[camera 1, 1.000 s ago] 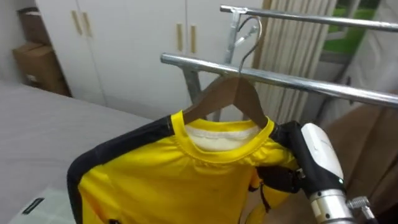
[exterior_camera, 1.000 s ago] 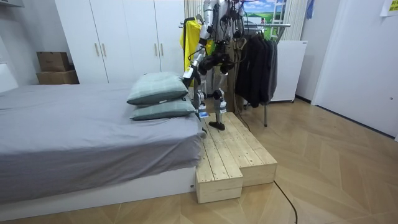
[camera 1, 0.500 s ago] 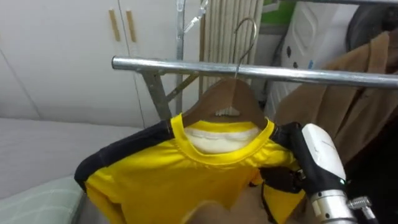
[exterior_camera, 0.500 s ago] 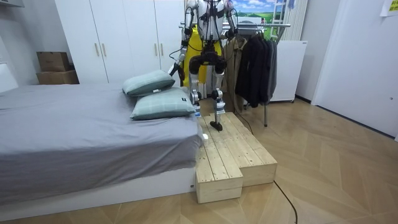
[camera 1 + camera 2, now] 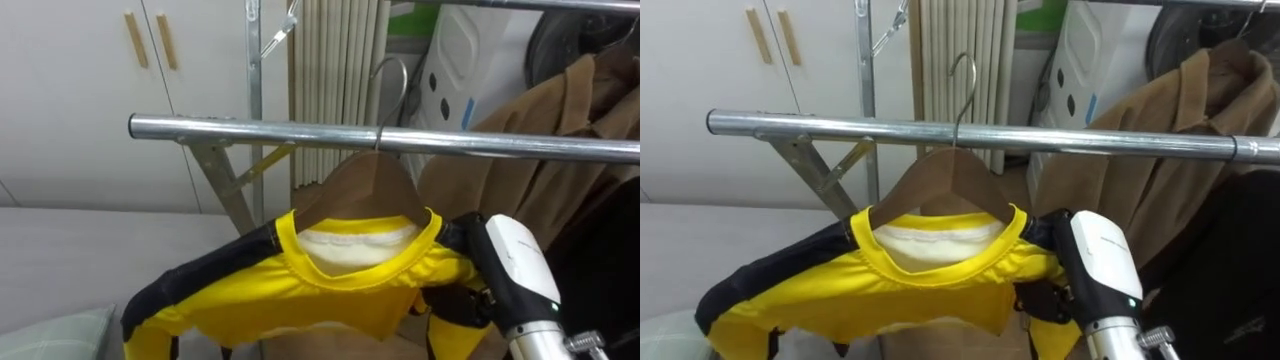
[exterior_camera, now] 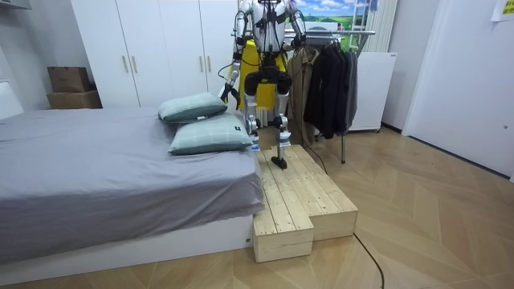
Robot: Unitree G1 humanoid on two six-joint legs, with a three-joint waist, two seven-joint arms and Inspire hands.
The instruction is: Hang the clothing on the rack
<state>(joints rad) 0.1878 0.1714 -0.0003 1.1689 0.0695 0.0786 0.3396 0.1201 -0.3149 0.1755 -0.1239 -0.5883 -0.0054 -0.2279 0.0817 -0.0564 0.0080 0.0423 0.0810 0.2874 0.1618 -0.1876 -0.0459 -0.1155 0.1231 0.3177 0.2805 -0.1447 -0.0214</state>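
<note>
One relation matters here: the hook [image 5: 392, 68] against the rail [image 5: 250, 130].

- Task's thing: yellow shirt [image 5: 330, 290] with black sleeves, on a wooden hanger [image 5: 360, 190], held up just beneath the rail. The collar sits directly under the bar.
- Hanger's long axis runs side to side, roughly parallel to the rail. The hook wire crosses the bar and its curve stands clear above it, so by my reading the hook is not yet bearing on the rail.
- Whether the hook's open side lies on the near or far side of the bar: cannot tell.
- Right hand [image 5: 452, 302] is at the shirt's right shoulder, below and to the right of the hook. Its fingers are buried in the yellow cloth, and they are gripping it.
- Brown coat [image 5: 560, 150] hangs further right on the rack, apart from the hanger.

Judgement: the coming move is a straight lowering, provided the hook curve already spans the bar. If it does not, a small shift across the rail comes first.
</note>
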